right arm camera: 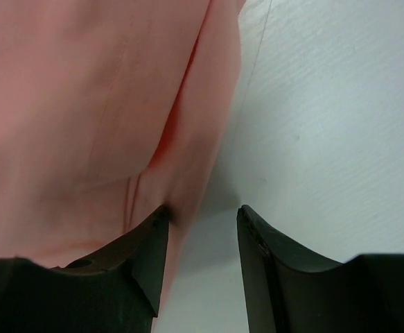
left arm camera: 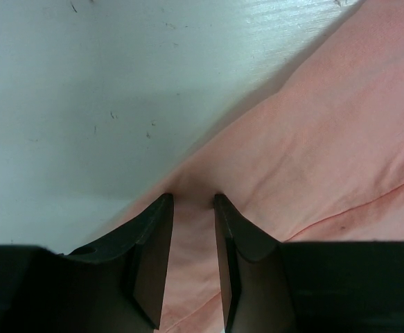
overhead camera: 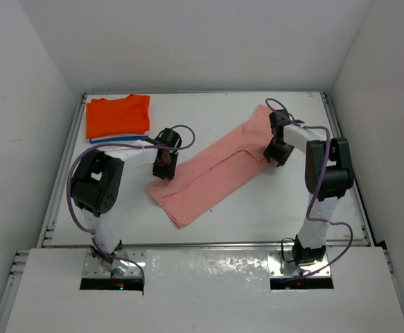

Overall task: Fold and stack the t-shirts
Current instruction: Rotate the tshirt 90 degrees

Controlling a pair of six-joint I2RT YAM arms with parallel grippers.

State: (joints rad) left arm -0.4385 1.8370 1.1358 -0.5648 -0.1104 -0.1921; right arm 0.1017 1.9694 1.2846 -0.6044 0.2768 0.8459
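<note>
The pale salmon-pink t-shirt (overhead camera: 215, 170) lies folded into a long strip, running diagonally across the table's middle. My left gripper (overhead camera: 163, 170) is down at the strip's near-left end. In the left wrist view its jaws (left arm camera: 191, 198) stand a little apart, with the pink cloth (left arm camera: 312, 139) lying in the gap. My right gripper (overhead camera: 276, 154) is at the strip's far-right edge. It is open (right arm camera: 203, 210): its left finger touches the edge of the pink cloth (right arm camera: 84, 104) and bare table shows between the fingers. The bright orange t-shirt (overhead camera: 117, 116) lies folded at the back left, over a blue edge (overhead camera: 118, 141).
White walls (overhead camera: 35, 139) enclose the table on the left, back and right. A raised rim (overhead camera: 202, 92) runs along the far edge. The arm bases (overhead camera: 111, 260) sit at the near edge, with purple cables looping beside each arm.
</note>
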